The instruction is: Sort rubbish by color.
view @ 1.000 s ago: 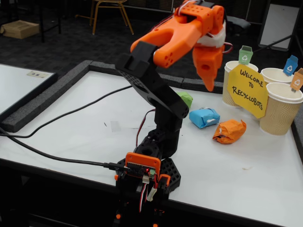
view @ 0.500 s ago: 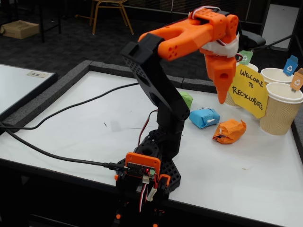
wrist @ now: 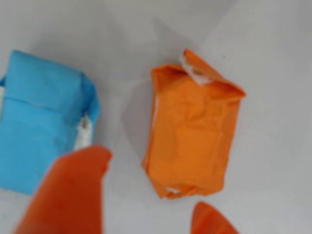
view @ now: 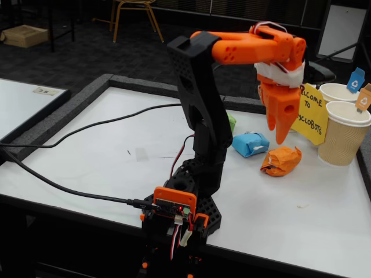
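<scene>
In the wrist view the orange crumpled paper lump (wrist: 192,129) lies on the white table just ahead of my gripper (wrist: 151,183). The light blue lump (wrist: 41,122) lies to its left. Both orange fingertips (wrist: 73,195) come in from the bottom edge, apart, with nothing between them. In the fixed view the gripper (view: 276,135) points straight down, hanging a little above the orange lump (view: 281,161). The blue lump (view: 250,143) sits to its left. The green lump (view: 232,122) peeks out from behind the arm.
Two paper cups (view: 345,134) (view: 338,91) stand at the right edge in the fixed view, with a blue tag (view: 356,80) and an orange tag (view: 364,97). A yellow sign (view: 311,120) hangs in front of them. A black cable (view: 87,134) crosses the table's left part.
The arm has stretched out to the right and lowered; the gripper moved from above the table's back edge to just above the orange lump.
</scene>
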